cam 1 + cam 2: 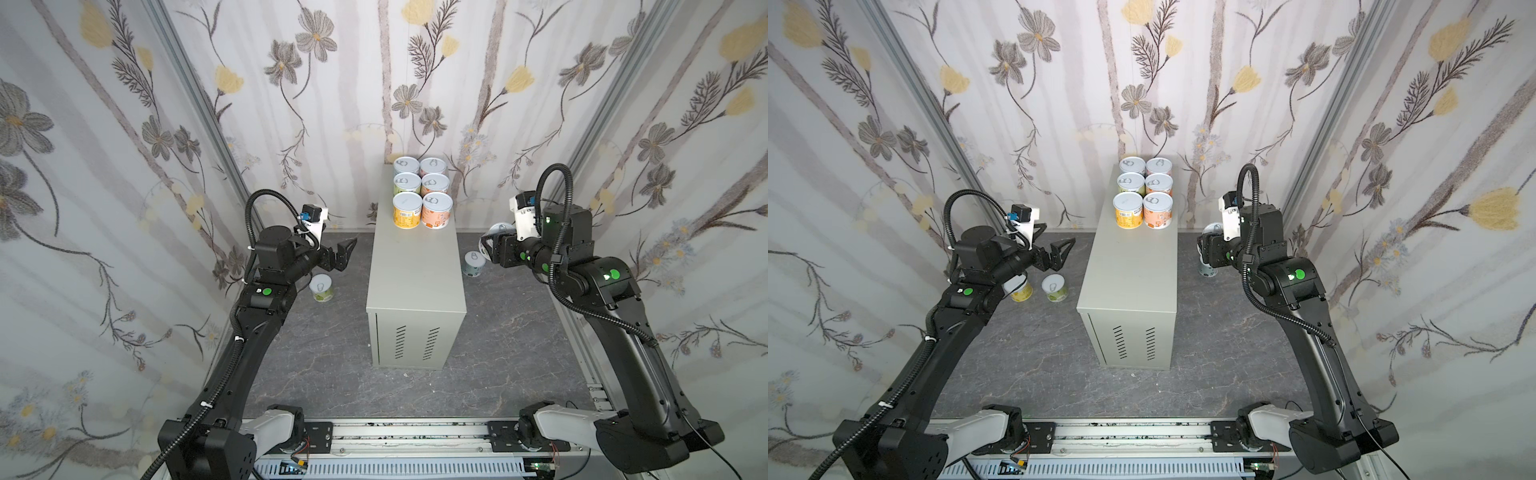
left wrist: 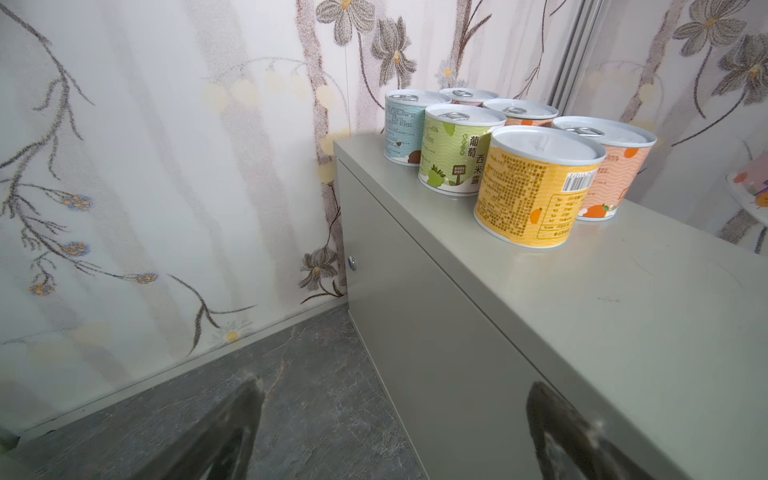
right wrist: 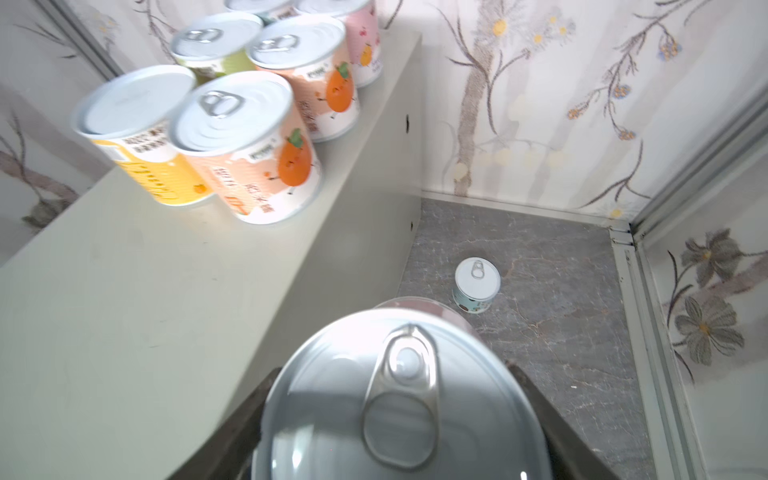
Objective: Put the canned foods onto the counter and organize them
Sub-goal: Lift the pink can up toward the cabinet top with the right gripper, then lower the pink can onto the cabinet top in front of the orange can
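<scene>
The counter (image 1: 415, 270) (image 1: 1129, 270) is a pale grey cabinet in the middle of the floor. Several canned foods (image 1: 422, 191) (image 1: 1144, 191) (image 2: 536, 187) (image 3: 249, 145) stand in two columns at its far end. My right gripper (image 1: 490, 245) (image 3: 395, 372) hangs right of the counter, about level with its top, shut on a pink-labelled can (image 1: 498, 230) (image 3: 399, 395). My left gripper (image 1: 347, 249) (image 2: 395, 436) is open and empty just left of the counter. On the floor stand a green can (image 1: 321, 288) (image 1: 1054, 288), a yellow can (image 1: 1020, 289) and a pale blue can (image 1: 473, 264) (image 3: 477, 284).
Flowered wallpaper panels (image 1: 124, 166) close in the left, right and back sides. The floor (image 1: 324, 374) is dark grey marbled. A metal rail (image 1: 407, 436) with both arm bases runs along the near edge. The counter's near top (image 2: 623, 332) is bare.
</scene>
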